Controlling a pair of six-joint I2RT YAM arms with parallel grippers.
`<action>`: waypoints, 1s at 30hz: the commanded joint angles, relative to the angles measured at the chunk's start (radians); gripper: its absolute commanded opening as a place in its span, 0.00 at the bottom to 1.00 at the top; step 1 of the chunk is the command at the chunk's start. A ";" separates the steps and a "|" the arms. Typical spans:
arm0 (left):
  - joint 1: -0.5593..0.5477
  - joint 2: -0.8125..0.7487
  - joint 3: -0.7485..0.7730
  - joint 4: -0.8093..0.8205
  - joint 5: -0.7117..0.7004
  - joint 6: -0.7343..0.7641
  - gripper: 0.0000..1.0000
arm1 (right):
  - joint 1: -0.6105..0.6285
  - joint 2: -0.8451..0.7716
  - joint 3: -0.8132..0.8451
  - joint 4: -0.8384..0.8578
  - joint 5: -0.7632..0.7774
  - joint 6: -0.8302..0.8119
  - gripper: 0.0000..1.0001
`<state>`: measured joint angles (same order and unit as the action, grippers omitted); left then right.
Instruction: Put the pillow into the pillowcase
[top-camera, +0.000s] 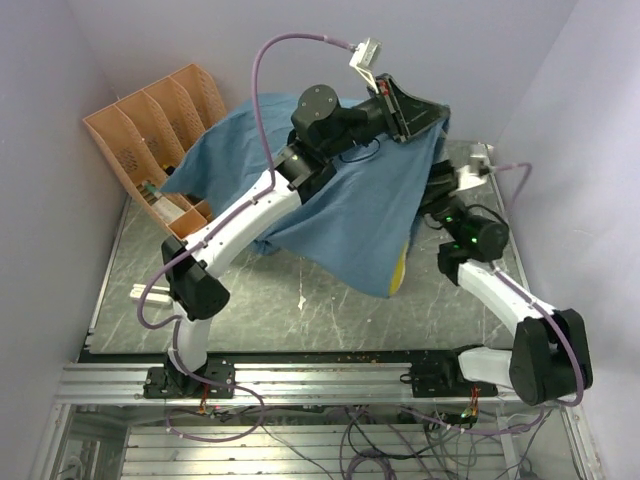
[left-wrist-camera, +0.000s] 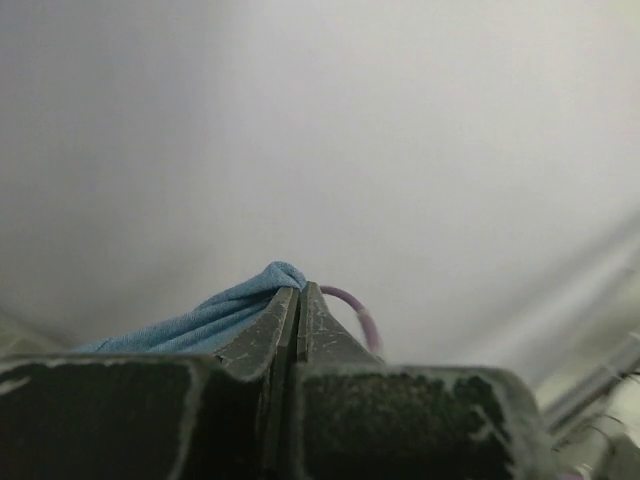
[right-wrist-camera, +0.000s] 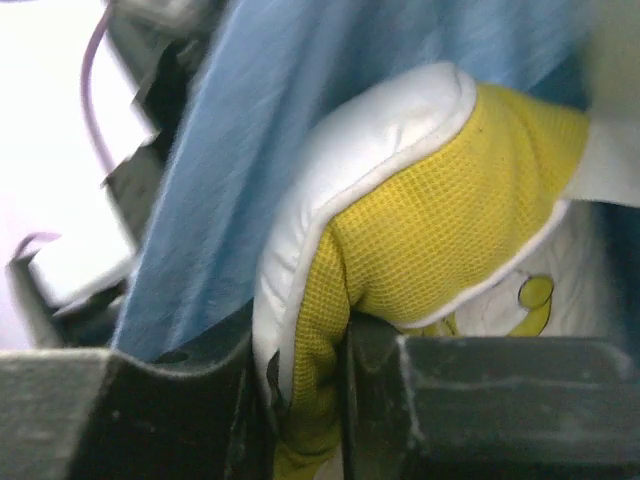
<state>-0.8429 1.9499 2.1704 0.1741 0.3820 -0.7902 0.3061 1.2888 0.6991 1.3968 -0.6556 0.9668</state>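
Note:
The blue pillowcase (top-camera: 340, 190) hangs draped over the middle of the table, lifted at its far right corner. My left gripper (top-camera: 412, 108) is shut on that raised edge; in the left wrist view a blue fold (left-wrist-camera: 240, 303) sticks out between the closed fingers. The pillow is mostly hidden under the case; only a yellow corner (top-camera: 399, 272) peeks out at the case's lower right. My right gripper (top-camera: 436, 200) is tucked under the case's right side. In the right wrist view it (right-wrist-camera: 305, 400) is closing on the pillow's yellow and white edge (right-wrist-camera: 420, 230).
A tan slotted organizer (top-camera: 150, 130) stands at the far left, with small boxes (top-camera: 185, 215) in front of it. The marbled table (top-camera: 300, 300) has a metal rail (top-camera: 320, 375) along its near edge. White walls close in on the sides.

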 joint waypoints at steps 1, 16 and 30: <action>-0.070 0.020 -0.018 0.298 0.169 -0.212 0.07 | -0.175 0.068 -0.028 -0.096 0.148 0.068 0.20; -0.114 0.088 -0.156 0.388 0.164 -0.297 0.07 | -0.329 0.239 -0.086 -0.283 0.080 -0.119 0.14; 0.071 0.410 -0.033 0.477 0.110 -0.499 0.52 | -0.542 0.229 0.037 -1.016 -0.197 -0.723 0.85</action>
<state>-0.7258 2.3440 1.9911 0.6674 0.4576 -1.2865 -0.1886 1.5375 0.7219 0.7025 -0.7300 0.4911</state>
